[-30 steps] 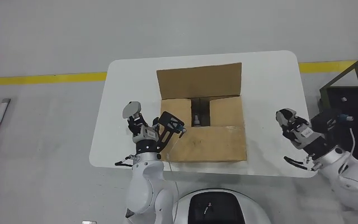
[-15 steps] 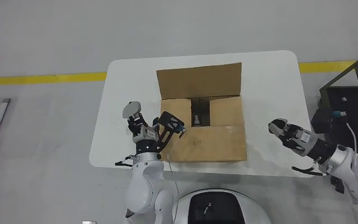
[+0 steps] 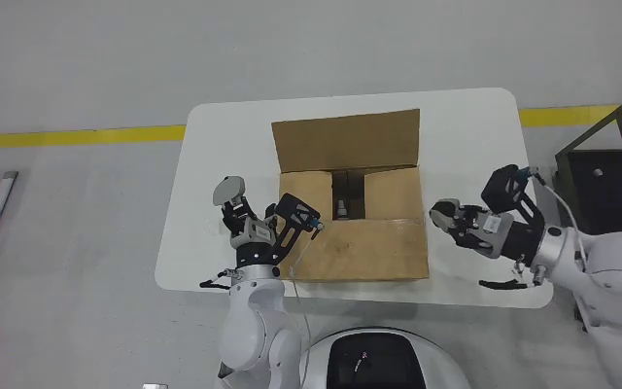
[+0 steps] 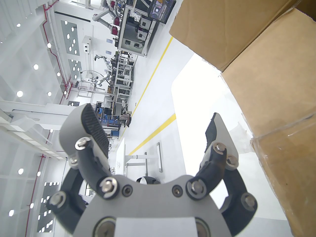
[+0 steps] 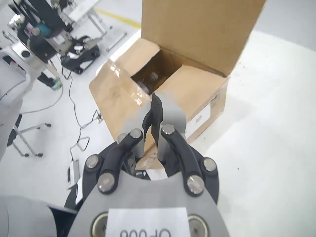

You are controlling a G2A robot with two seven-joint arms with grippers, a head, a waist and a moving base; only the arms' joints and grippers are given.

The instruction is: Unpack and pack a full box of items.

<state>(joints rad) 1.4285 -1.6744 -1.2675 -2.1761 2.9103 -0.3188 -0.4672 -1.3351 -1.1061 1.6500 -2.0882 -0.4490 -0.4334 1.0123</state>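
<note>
Grey and black left gripper (image 4: 150, 124) is wide open and empty, near the front left of the white table (image 3: 466, 126). The right gripper (image 5: 155, 106) is pinched shut on nothing, just right of the box. Both flank the brown cardboard box (image 3: 355, 251) in the middle, its back flap up and a small dark thing (image 3: 342, 206) inside.

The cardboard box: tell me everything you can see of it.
Brown cardboard box standing on the white table. Its far flap is raised; the other flaps lie folded in, leaving a dark gap where a small item shows. Shiny clear tape sits on the near flap; a white label is on one side wall.
</note>
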